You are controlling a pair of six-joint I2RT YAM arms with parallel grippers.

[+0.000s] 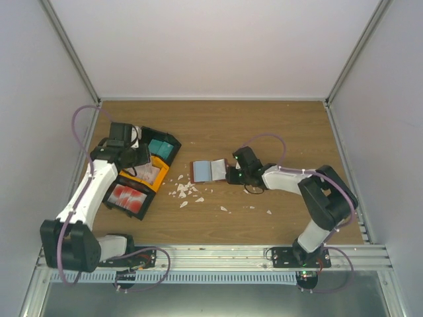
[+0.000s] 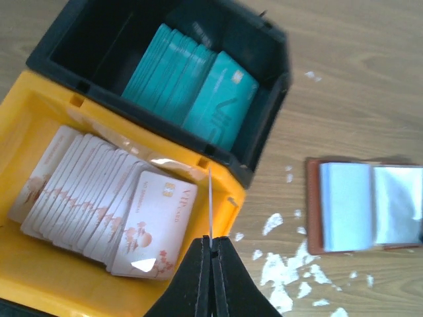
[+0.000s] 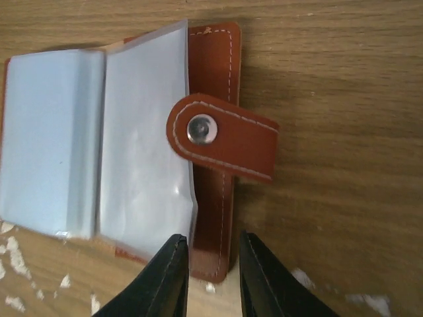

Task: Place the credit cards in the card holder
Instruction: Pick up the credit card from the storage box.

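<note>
Brown wooden tabletop under white walls carries the open reddish-brown leather card holder with its clear sleeves. My right gripper stands part open astride the holder's edge, holding nothing. Left of the holder sits the black-and-orange compartment tray, which holds teal credit cards and pale red-marked cards. Over its orange bin my left gripper is pinched tight on one thin card, seen edge-on. White scraps lie beside the holder.
</note>
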